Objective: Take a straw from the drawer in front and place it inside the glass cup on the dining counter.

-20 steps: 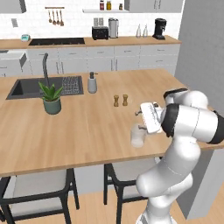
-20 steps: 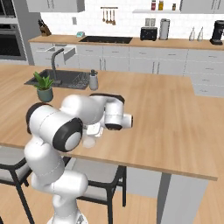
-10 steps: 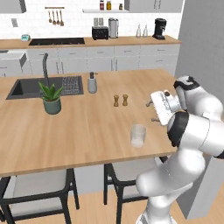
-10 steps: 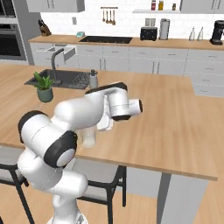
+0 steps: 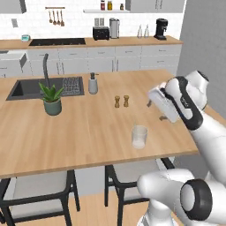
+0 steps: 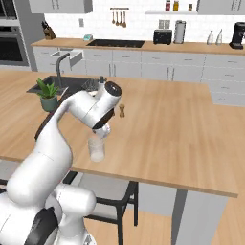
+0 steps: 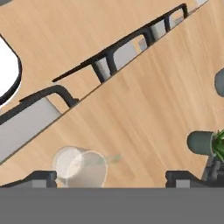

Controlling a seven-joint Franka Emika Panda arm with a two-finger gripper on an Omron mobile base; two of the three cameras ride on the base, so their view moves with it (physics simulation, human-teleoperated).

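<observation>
From my station I see the dining counter (image 5: pixel 88 132), a broad light-wood tabletop with a dark sink (image 5: pixel 48 87) set into its far left part and black-framed chairs (image 5: pixel 42 190) tucked under the near edge. The white arm bends up at the right of the left base view and carries the claw (image 5: pixel 155 110) above the tabletop, up and to the right of the glass cup (image 5: pixel 139 136) and apart from it. In the hand view the two dark fingertips (image 7: pixel 41 177) stand far apart at the bottom of the picture with nothing between them, so I read the claw as spread wide and holding nothing. The glass cup stands upright near the front edge of the tabletop, just above a chair seat. Looking down into it from the hand view, I make out a thin pale stick, the straw (image 7: pixel 107 160), leaning inside the cup with its end over the rim. A potted plant (image 5: pixel 51 98) sits by the sink, a grey pump bottle (image 5: pixel 92 83) is behind it, and two small brown shakers (image 5: pixel 121 101) stand mid-tabletop.
</observation>
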